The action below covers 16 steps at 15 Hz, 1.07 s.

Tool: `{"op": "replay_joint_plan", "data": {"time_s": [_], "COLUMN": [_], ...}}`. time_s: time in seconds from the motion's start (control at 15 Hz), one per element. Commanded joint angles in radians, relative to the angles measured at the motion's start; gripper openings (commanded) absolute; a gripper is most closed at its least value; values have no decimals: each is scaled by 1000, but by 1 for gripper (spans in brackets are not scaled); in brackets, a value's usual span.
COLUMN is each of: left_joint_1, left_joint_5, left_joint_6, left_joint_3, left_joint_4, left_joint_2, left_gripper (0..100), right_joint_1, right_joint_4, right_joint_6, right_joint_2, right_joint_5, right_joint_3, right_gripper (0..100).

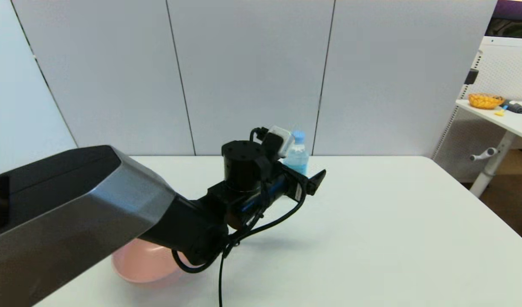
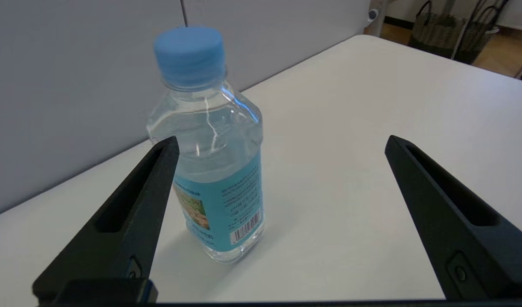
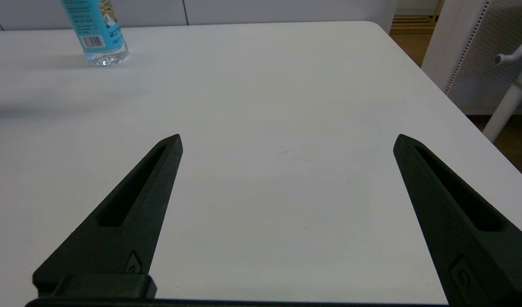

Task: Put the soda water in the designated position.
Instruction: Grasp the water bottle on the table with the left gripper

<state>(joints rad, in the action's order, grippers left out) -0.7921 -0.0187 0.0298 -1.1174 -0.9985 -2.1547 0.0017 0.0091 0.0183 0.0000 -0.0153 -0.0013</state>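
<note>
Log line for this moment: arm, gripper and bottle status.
left gripper: open, close to soda water, not gripping | soda water: upright on table | right gripper: open, idle over table

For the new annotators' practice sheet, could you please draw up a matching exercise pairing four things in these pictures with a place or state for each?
Things:
1. small clear plastic soda water bottle with light blue cap
2. left claw
3. pink round bowl
4. right claw

Descriptions:
A. open over bare white tabletop, bottle far off
B. partly hidden under the left arm, at the table's near edge
C. upright near the table's far edge
D. open, one finger in front of the bottle

Pairs: 1-C, 2-D, 3-B, 4-A
</note>
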Motion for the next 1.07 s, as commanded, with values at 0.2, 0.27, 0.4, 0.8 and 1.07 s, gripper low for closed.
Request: {"op": "replay_joint_plan", "data": {"time_s": [0.2, 0.27, 0.4, 0.8, 1.07], "left_joint_1": [-21, -21, -21, -58, -93], "left_joint_5": [-184, -218, -248, -399, -512], "left_joint_6": [4, 4, 1, -4, -2], "left_joint_3": [-19, -21, -38, -170, -232], "left_joint_4": [-2, 1, 0, 0, 3], "left_joint_2": [-33, -33, -34, -99, -140], "left_gripper": [100, 100, 100, 100, 100], "right_joint_1": [0, 0, 1, 1, 1], "right_joint_4": [0, 0, 0, 0, 0], "right_joint_6": [2, 2, -1, 2, 2], "right_joint_2": [2, 2, 0, 2, 0], "right_joint_5": [0, 0, 0, 0, 0], "right_joint_3": [0, 0, 0, 0, 0], "right_gripper": [100, 100, 100, 100, 100]}}
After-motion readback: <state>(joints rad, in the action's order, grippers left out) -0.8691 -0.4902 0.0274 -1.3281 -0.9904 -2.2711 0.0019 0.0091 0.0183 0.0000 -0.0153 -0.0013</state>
